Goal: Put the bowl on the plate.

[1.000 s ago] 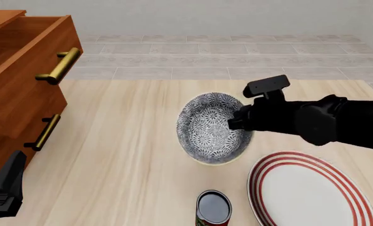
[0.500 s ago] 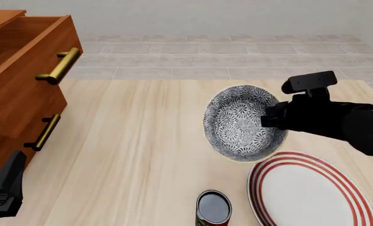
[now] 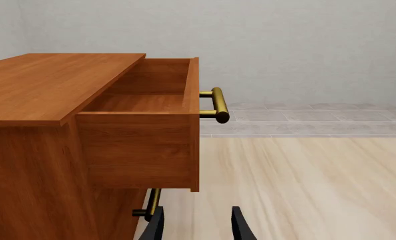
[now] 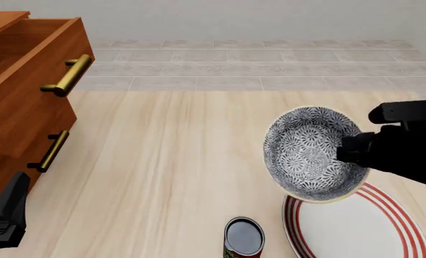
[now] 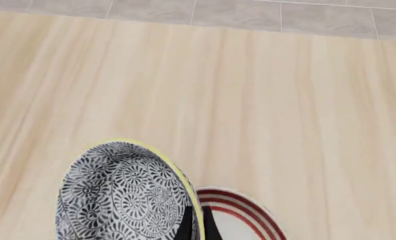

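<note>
Holding: my right hand pinches the bowl rim — clear of the worktop.
Gap: plate lies nearer me, partly underneath.

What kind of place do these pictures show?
Probably a simulated household setting: a pale wooden table with tableware, namely a floral bowl and a red-ringed plate, a can, and a wooden drawer cabinet.

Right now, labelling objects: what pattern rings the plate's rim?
Concentric red rings on white; the plate shows best in the front view.
</note>
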Robot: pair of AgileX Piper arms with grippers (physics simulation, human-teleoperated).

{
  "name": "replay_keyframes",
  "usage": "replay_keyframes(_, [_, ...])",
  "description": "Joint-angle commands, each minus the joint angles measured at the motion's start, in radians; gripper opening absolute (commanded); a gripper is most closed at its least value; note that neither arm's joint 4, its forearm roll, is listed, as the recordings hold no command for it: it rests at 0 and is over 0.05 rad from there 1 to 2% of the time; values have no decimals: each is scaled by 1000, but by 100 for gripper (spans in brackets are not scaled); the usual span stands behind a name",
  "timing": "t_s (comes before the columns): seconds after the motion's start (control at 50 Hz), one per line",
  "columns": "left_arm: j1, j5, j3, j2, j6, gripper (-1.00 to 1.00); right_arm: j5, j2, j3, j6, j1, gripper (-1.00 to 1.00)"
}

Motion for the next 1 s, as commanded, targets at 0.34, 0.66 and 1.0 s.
replay_keyframes(0.34, [0, 0, 0, 0, 0, 100, 173, -289, 105, 6, -135, -100])
replay_keyframes(0.66, [0, 0, 0, 0, 0, 100, 254, -420, 168, 18, -196, -100])
replay_keyframes(1.0, [0, 0, 0, 0, 0, 100, 261, -469, 234, 33, -232, -100])
